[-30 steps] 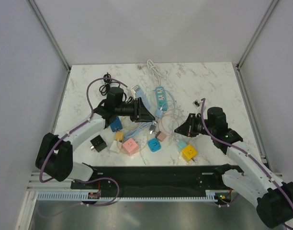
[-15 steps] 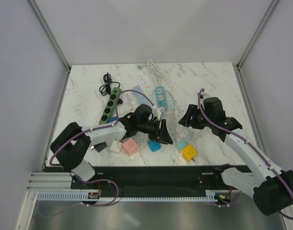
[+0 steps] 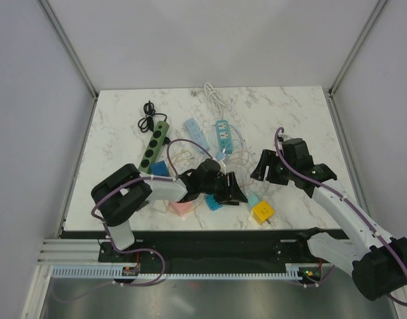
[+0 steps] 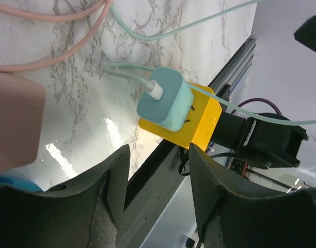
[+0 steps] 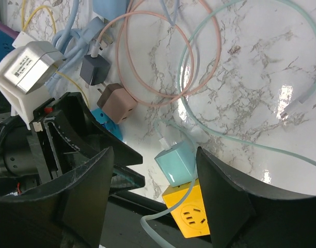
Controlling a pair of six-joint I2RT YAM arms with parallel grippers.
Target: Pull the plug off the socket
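Mint-green plug (image 4: 164, 99) sits seated in one face of the yellow cube socket (image 4: 202, 121), a white connector with a mint cable (image 4: 168, 31) pushed into its outer end; I see the pair resting on the marble counter (image 3: 296, 109) near its front edge, right of the middle. My left tool (image 4: 159, 155) is low over the counter just beside the pair, its jaws partly open and holding nothing, with the plug lying beyond the fingertips rather than between them. My right tool (image 5: 155, 155) hangs above and a little behind the socket, jaws spread wide and empty, so the plug and socket show in the gap between its fingers (image 5: 222, 181). Close by lie a pink cable loop (image 5: 207, 62), a brown adapter (image 5: 119, 103) and a grey adapter (image 5: 94, 67). Further left are a blue cube (image 3: 213, 203) and a pink cube (image 3: 181, 207), then the green power strip (image 3: 153, 146); a light blue strip (image 3: 221, 133) lies toward the back.
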